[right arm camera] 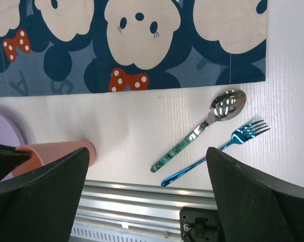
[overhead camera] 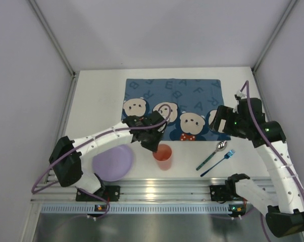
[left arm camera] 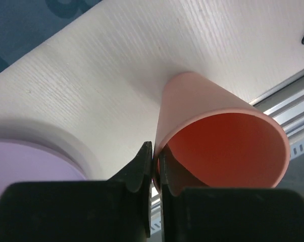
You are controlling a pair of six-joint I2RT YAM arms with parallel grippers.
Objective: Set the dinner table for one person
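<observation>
On the white dinner table point(overhead camera: 99, 101) a salmon-orange cup point(overhead camera: 163, 155) stands upright near the front rail. My left gripper point(overhead camera: 153, 138) is shut on the cup's rim. In the left wrist view one finger is outside and one inside the cup point(left arm camera: 217, 141), with my left gripper point(left arm camera: 156, 166) pinching the wall. The cup also shows in the right wrist view point(right arm camera: 56, 154). My right gripper point(overhead camera: 217, 121) hangs open and empty over the right end of the placemat point(overhead camera: 172, 96). Its fingers frame the table in the right wrist view, where my right gripper point(right arm camera: 147, 151) holds nothing.
A lilac plate point(overhead camera: 113, 162) lies left of the cup. A green-handled spoon point(overhead camera: 212, 154) and a blue fork point(overhead camera: 218, 162) lie side by side at front right, also seen in the right wrist view as spoon point(right arm camera: 200, 131) and fork point(right arm camera: 217, 151). The ribbed aluminium rail point(overhead camera: 157, 189) runs along the near edge.
</observation>
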